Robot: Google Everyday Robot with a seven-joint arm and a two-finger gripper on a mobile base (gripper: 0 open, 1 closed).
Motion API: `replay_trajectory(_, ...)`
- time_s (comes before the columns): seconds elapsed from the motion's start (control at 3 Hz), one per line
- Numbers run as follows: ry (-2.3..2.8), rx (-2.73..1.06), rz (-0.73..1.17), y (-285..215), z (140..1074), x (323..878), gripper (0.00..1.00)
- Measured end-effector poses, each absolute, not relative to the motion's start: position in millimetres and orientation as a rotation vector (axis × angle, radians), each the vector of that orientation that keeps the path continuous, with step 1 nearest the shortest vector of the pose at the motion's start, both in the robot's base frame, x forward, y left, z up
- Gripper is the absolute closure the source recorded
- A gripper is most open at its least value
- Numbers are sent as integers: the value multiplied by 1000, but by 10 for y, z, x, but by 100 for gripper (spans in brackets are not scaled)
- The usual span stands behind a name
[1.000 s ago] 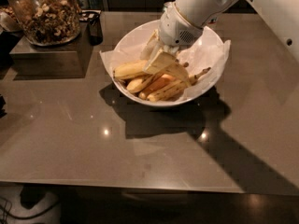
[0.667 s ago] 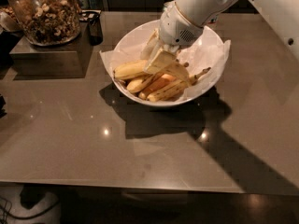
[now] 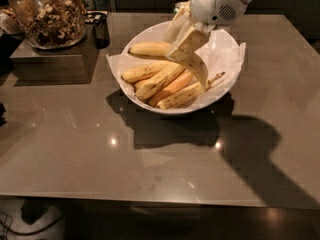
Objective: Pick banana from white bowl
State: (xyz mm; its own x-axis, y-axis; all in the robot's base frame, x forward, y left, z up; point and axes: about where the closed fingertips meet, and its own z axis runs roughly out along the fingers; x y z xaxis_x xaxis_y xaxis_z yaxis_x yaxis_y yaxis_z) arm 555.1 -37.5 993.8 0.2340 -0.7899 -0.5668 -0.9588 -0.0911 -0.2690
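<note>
The white bowl, lined with crinkled white paper, stands on the grey table at centre back. My gripper hangs over the bowl's middle. It is shut on the banana, a long arched yellow one. The banana is held by its middle and curves down to the right, lifted above the other fruit. Several more bananas lie in the bowl: two yellow ones in the middle, an orange-tinted one and one at the front.
A glass jar of nuts stands on a dark block at the back left. A small black object sits beside it. The table's front edge runs along the bottom.
My gripper has risen from down among the bananas, taking the arched banana up out of the pile. The bowl and the other bananas have stayed put.
</note>
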Motion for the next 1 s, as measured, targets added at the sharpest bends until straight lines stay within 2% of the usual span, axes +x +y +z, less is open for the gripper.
replay_trajectory(1.0,1591,-1874,309,-890,10605,4991,100)
